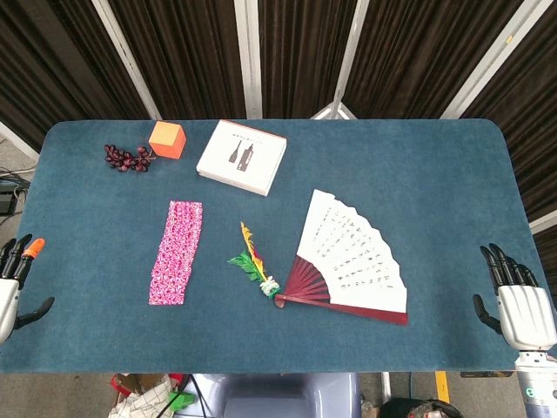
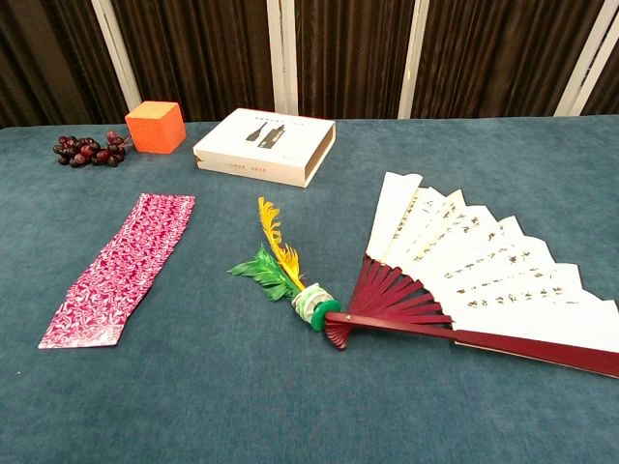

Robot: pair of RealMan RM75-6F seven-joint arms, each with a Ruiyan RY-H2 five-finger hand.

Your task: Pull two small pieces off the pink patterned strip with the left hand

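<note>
Head view: both hands, left (image 1: 16, 283) and right (image 1: 520, 305), empty, fingers apart; fan (image 1: 352, 257) script unreadable.

Quick count of what's on the table (image 1: 418, 174) — one pink patterned strip (image 1: 177, 252), one open paper fan (image 1: 352, 260) with dark red ribs, one feathered shuttlecock (image 1: 255, 262) with yellow and green feathers, one white flat box (image 1: 242, 157), one orange cube (image 1: 167, 139), and one bunch of dark grapes (image 1: 127, 158). So six different things, one of each — plus two robot hands at the edges, left hand (image 1: 16, 283) and right hand (image 1: 520, 305).
</note>
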